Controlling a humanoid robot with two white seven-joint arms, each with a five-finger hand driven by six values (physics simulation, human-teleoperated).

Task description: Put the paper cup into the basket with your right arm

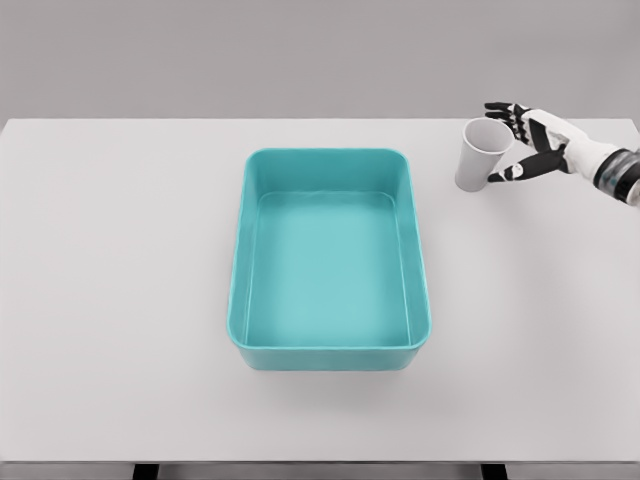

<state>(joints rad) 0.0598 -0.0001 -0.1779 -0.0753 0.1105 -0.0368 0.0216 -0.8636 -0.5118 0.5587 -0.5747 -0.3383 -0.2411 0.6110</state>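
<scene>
A white paper cup (478,156) stands on the white table (120,260) at the back right, to the right of the teal basket (330,352). My right hand (503,144) comes in from the right edge and is around the cup's right side. Its fingers (508,110) are spread above the rim and the thumb lies close to the lower wall. The hand is open, and I see no firm grasp. The basket is a rectangular tub in the middle of the table with nothing inside. The left arm is out of view.
The basket's right wall (418,250) lies between the cup and the basket's inside. The table's far edge runs just behind the cup and hand.
</scene>
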